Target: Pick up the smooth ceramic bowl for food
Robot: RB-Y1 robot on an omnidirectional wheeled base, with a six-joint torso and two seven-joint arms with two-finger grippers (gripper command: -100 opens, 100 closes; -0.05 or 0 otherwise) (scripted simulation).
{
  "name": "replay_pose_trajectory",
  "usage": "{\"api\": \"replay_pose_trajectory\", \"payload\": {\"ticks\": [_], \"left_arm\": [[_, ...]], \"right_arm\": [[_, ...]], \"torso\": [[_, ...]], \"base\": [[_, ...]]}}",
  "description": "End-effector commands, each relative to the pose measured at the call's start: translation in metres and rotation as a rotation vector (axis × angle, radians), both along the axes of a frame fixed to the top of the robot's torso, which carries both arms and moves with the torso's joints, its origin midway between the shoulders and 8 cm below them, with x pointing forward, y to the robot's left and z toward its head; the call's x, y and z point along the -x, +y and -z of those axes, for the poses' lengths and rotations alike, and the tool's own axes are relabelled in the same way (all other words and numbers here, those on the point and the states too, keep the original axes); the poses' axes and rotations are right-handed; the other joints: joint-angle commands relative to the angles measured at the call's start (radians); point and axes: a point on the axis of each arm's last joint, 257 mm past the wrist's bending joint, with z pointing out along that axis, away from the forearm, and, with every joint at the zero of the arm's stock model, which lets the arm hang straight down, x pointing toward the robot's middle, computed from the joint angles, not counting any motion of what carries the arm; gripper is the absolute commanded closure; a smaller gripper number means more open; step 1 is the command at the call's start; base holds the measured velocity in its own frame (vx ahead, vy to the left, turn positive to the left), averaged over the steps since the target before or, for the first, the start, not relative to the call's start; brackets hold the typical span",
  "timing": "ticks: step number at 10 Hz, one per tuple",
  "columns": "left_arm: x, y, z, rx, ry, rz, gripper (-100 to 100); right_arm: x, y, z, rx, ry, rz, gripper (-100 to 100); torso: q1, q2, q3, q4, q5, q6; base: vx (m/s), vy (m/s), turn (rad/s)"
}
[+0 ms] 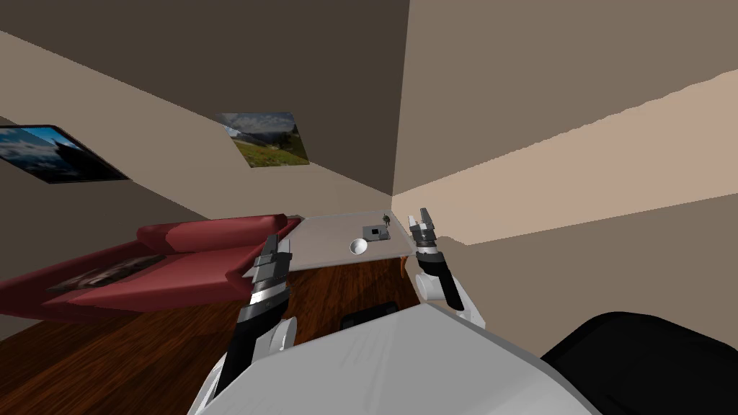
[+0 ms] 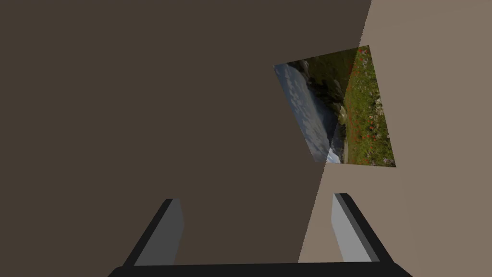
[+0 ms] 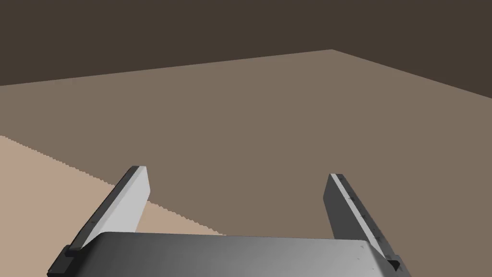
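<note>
The white bowl [image 1: 358,246] sits on the grey table [image 1: 324,234], between our two claws and touching neither. Our left claw [image 1: 274,243] and right claw [image 1: 420,217] are wide open, holding nothing.

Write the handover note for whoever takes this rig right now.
Left gripper: fingers open, empty, raised near the table's front edge.
Right gripper: fingers open, empty, raised by the table's right edge.
The white bowl sits upright near the grey table's front edge, between the arms, untouched. A small dark box and a green figurine stand behind it.
Done: nothing grasped.
Left: reach to the bowl, grip its rim, lift.
</note>
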Motion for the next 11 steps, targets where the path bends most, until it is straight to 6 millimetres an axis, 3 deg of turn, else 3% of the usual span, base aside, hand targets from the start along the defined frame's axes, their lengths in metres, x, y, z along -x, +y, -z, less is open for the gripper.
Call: {"api": "replay_pose_trajectory", "payload": {"ticks": [1, 7, 10, 11], "left_arm": [[-0.005, -0.003, 0.005, -0.03, 0.023, 0.018, -100], [-0.033, -0.011, 0.044, -0.112, 0.165, 0.058, -100], [-0.054, -0.011, 0.078, -0.141, 0.28, 0.06, -100], [-0.054, -0.011, 0.079, -0.14, 0.284, 0.059, -100]], "right_arm": [[0.0, 0.0, 0.0, 0.0, 0.0, 0.0, 0], [0.0, 0.0, 0.0, 0.0, 0.0, 0.0, 0], [0.0, 0.0, 0.0, 0.0, 0.0, 0.0, 0], [0.0, 0.0, 0.0, 0.0, 0.0, 0.0, 0]], "torso": [[0.0, 0.0, 0.0, 0.0, 0.0, 0.0], [-0.003, -0.002, -0.001, 0.0, -0.001, 0.0], [-0.003, -0.001, -0.001, 0.0, -0.001, 0.0], [-0.004, -0.002, -0.001, 0.0, -0.001, 0.0]], "base": [[0.004, -0.009, -0.009], [0.015, -0.033, -0.012], [0.015, -0.049, -0.016], [0.014, -0.049, -0.002]]}}
